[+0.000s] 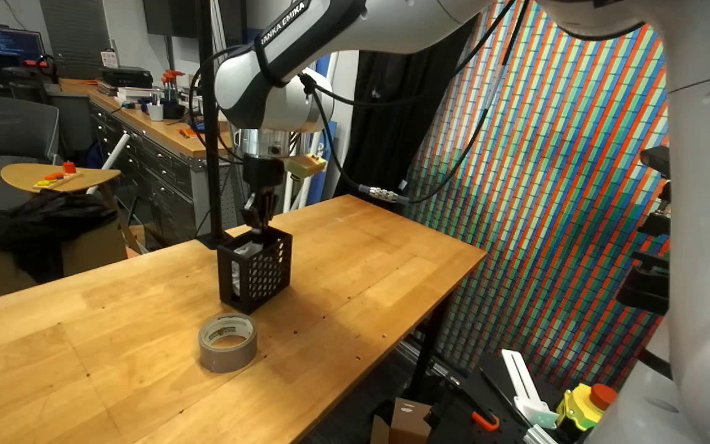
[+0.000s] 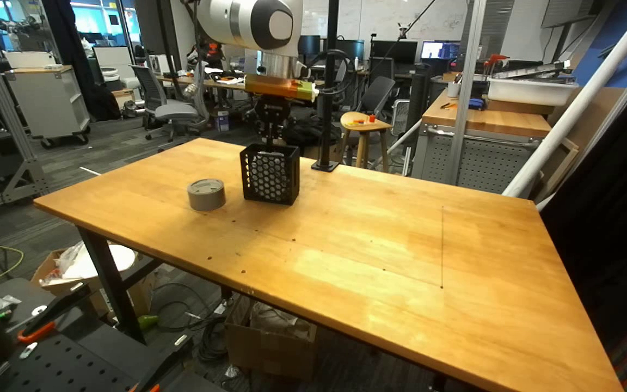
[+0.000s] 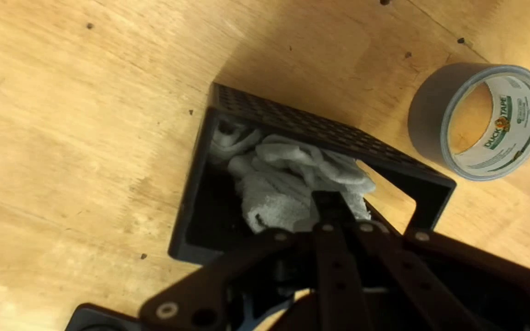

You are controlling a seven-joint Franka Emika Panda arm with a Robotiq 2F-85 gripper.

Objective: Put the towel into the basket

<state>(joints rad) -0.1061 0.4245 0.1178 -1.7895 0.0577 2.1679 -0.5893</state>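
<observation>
A black open-topped basket with perforated sides (image 1: 272, 271) stands upright on the wooden table; it also shows in an exterior view (image 2: 295, 182) and in the wrist view (image 3: 192, 184). The light grey towel (image 3: 274, 184) lies bunched inside the basket, with part visible through its open side in an exterior view (image 1: 248, 250). My gripper (image 1: 261, 230) points straight down into the basket opening. In the wrist view the fingers (image 3: 334, 207) are together at the towel's edge and appear closed on it. The very fingertips are partly hidden by dark linkage and shadow.
A grey roll of duct tape (image 1: 228, 357) sits on the table (image 1: 342, 259) beside the basket, apart from it; the wrist view shows it too (image 3: 435, 115). A black vertical pole (image 2: 329, 109) is fixed at the table edge close to the basket and arm.
</observation>
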